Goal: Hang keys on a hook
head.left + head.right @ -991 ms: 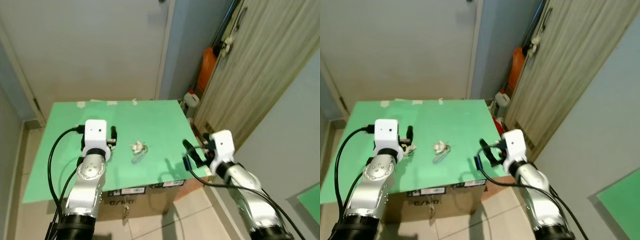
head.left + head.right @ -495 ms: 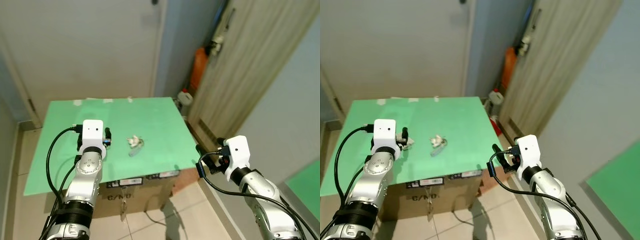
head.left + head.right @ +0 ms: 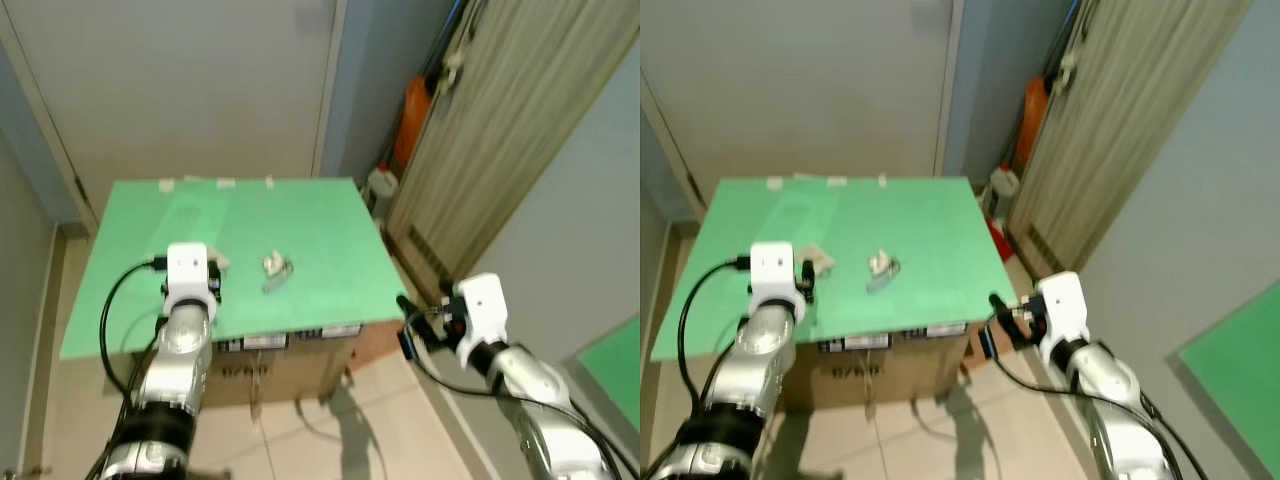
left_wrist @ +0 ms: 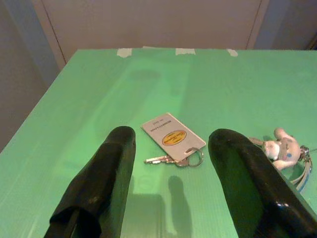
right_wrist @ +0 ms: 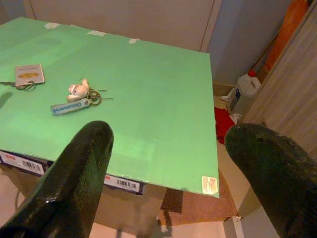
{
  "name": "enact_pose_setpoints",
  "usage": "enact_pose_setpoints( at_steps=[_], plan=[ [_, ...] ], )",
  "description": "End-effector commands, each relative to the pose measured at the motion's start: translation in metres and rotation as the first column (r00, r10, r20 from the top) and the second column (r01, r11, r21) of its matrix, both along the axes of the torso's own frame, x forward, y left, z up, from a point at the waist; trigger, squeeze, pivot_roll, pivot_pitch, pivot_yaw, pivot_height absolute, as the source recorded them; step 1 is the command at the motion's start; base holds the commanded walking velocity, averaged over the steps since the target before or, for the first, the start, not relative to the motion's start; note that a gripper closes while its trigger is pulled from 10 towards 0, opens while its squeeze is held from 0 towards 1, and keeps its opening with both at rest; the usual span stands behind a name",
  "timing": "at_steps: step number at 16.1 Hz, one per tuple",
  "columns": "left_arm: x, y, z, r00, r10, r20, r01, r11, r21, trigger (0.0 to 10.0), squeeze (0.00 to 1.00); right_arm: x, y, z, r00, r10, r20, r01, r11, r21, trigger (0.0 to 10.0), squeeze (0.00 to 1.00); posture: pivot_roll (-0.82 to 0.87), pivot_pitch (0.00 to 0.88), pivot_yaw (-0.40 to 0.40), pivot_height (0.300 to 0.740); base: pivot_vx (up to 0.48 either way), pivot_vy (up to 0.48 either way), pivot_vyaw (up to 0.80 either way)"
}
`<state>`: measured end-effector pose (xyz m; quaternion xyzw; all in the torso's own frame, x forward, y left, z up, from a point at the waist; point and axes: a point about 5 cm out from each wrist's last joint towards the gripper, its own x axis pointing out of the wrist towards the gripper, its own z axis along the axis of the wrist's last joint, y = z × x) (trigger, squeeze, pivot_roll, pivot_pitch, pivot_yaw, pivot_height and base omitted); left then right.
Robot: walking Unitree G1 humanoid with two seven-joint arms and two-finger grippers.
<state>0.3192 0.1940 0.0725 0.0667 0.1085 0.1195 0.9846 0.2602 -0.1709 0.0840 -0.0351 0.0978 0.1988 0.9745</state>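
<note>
Right end effector [image 3: 408, 322] withdrawn off table [image 3: 320, 230]; keys [image 4: 174, 159] tiny.

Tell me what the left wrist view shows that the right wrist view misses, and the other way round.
Left wrist view alone: the whole of the white card tag's small key. Right wrist view alone: the white jug, the red cloth and the box's barcode labels. Both: the green tabletop, the plush-toy keychain, and open black fingers.
</note>
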Motion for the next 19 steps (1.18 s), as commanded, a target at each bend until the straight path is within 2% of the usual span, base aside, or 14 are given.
enact_pose_setpoints(
  at_steps=[1, 7, 14, 15, 17, 19],
  plan=[
    [0.0, -0.005, 0.001, 1.0, 0.002, 0.01, -0.002, 1.0, -0.006, 10.0, 0.0, 0.003, -0.001, 0.005, 1.0, 0.011, 0.011, -0.011, 1.0, -0.005, 10.0, 0.0, -0.06, 0.062, -0.125, 0.74, 0.0, 0.0, 0.0],
    [-0.005, -0.012, -0.002, 1.0, 0.002, 0.027, -0.002, 1.0, -0.007, 10.0, 0.0, 0.008, 0.004, 0.007, 0.999, 0.049, 0.013, -0.049, 0.999, -0.002, 10.0, 0.0, -0.04, 0.051, -0.141, 0.74, 0.0, 0.0, 0.0],
    [-0.005, -0.015, -0.001, 0.999, -0.012, 0.039, 0.012, 1.0, -0.001, 10.0, 0.0, 0.008, 0.007, 0.002, 0.998, 0.068, -0.013, -0.068, 0.997, -0.019, 10.0, 0.0, -0.03, 0.038, -0.147, 0.74, 0.0, 0.0, 0.0],
    [-0.004, -0.013, -0.001, 0.999, 0.007, 0.041, -0.005, 0.999, -0.046, 10.0, 0.0, 0.007, 0.006, 0.004, 0.997, 0.077, -0.007, -0.077, 0.997, -0.026, 10.0, 0.0, -0.03, 0.036, -0.151, 0.74, 0.0, 0.0, 0.0],
    [0.003, -0.004, 0.002, 0.998, 0.041, 0.048, -0.04, 0.999, -0.037, 10.0, 0.0, 0.001, 0.004, 0.006, 0.994, 0.106, -0.003, -0.106, 0.994, -0.038, 10.0, 0.0, -0.04, 0.037, -0.163, 0.74, 0.0, 0.0, 0.0],
    [0.009, 0.005, 0.004, 0.995, 0.089, 0.044, -0.087, 0.995, -0.055, 10.0, 0.0, -0.008, 0.005, 0.008, 0.983, 0.181, -0.011, -0.181, 0.982, -0.044, 10.0, 0.0, -0.05, 0.039, -0.169, 0.74, 0.0, 0.0, 0.0]
  ],
)
